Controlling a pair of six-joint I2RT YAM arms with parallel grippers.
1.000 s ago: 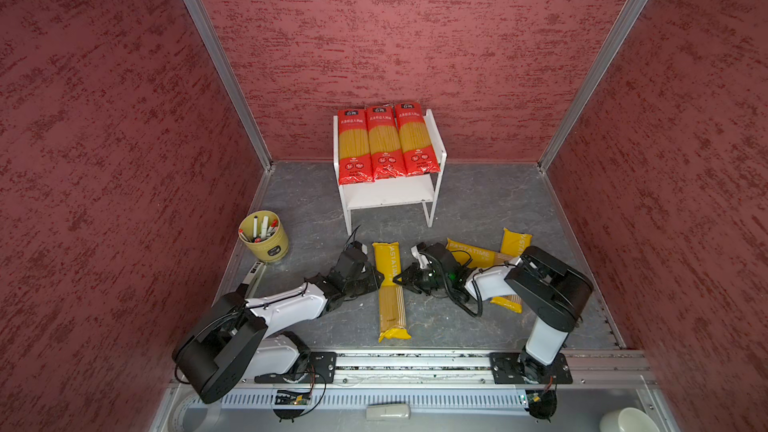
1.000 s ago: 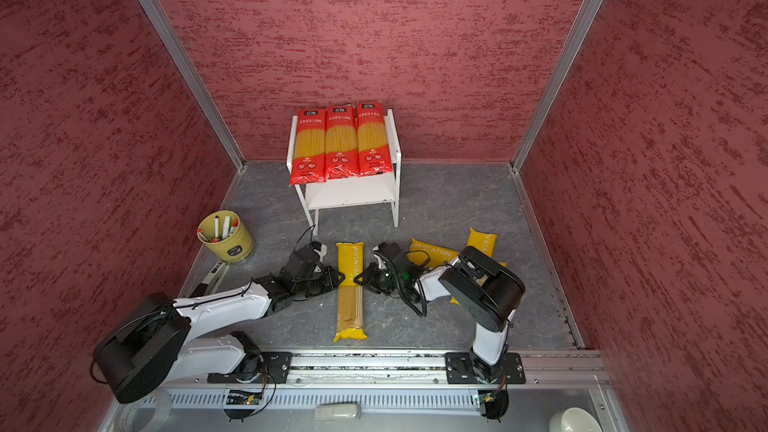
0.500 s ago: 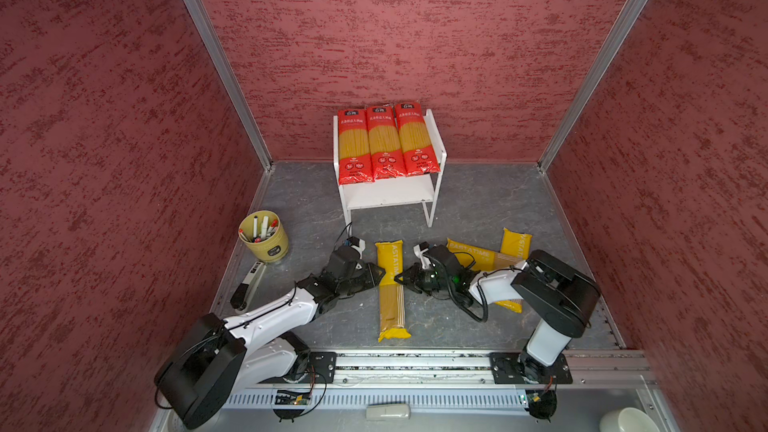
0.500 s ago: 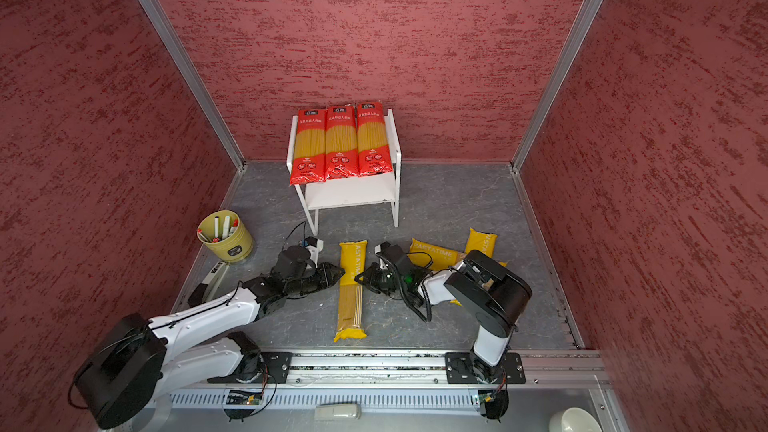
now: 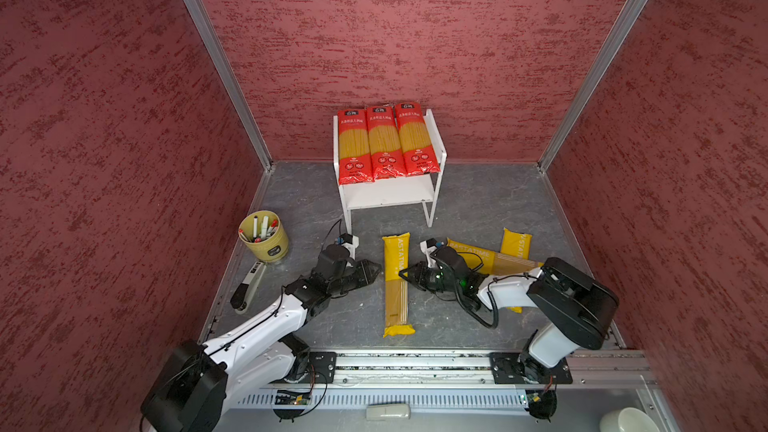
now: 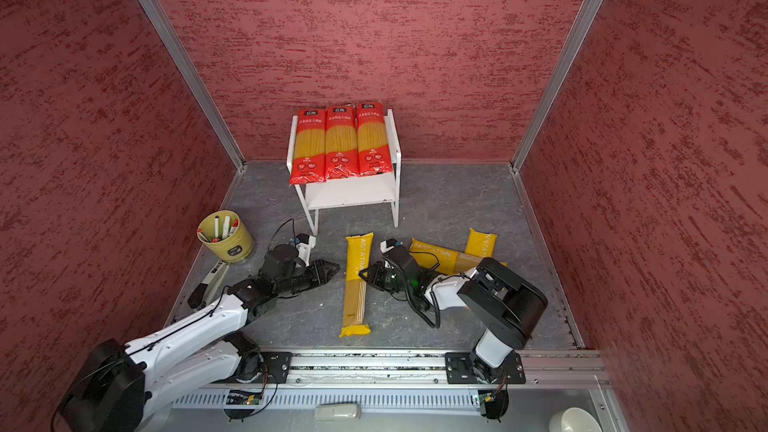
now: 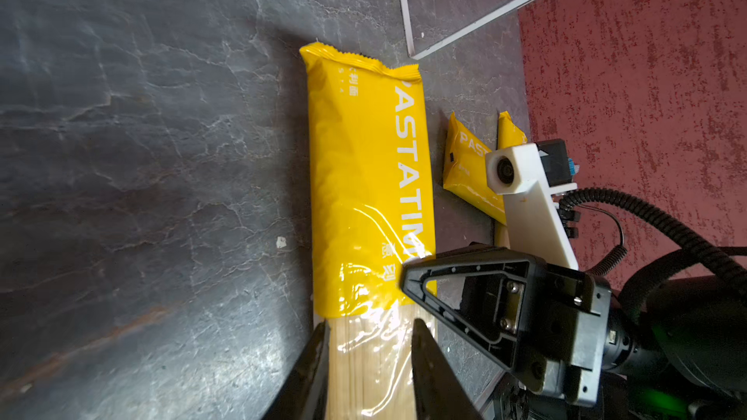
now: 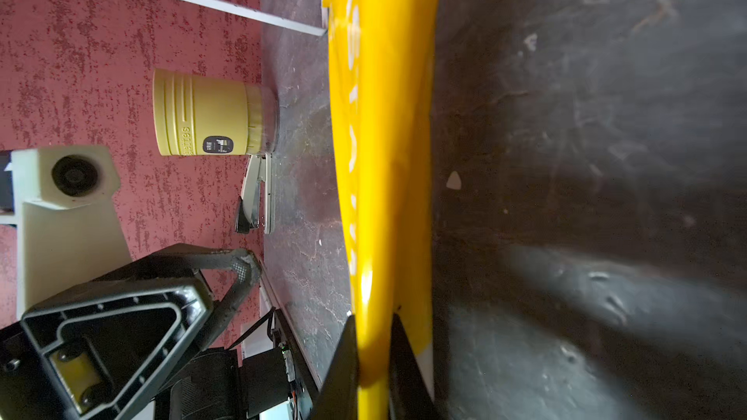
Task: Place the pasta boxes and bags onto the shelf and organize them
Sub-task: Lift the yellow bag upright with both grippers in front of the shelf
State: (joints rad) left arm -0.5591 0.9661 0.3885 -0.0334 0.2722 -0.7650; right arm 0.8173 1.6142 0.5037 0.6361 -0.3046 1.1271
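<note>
Film, glossy and crimped at the ends, wraps all six long flat packs. Three red packs [image 5: 384, 143], with clear middles showing straw-coloured strands, lie side by side on the top board of the shelf [image 5: 390, 197], a white two-tier rack on thin legs against the back wall. Two more lie on the mottled grey floor [image 5: 311, 201], the front yellow pack [image 5: 397, 280] is held lengthwise just above it before the shelf, and the two further yellow packs [image 5: 478, 257] are to its right, partly under the right arm. Both arms stretch low, facing each other across the front yellow pack. The right gripper [image 5: 402, 274], rolled on its side, pinches that pack's right edge, with yellow film between its black fingers [image 8: 343, 377]. The left gripper [image 5: 376, 270] sits just beside the left edge, jaws slightly parted, holding nothing. One ribbed yellow-green cup of markers [image 5: 266, 238] and one stapler [image 5: 248, 286] sit near the left wall
</note>
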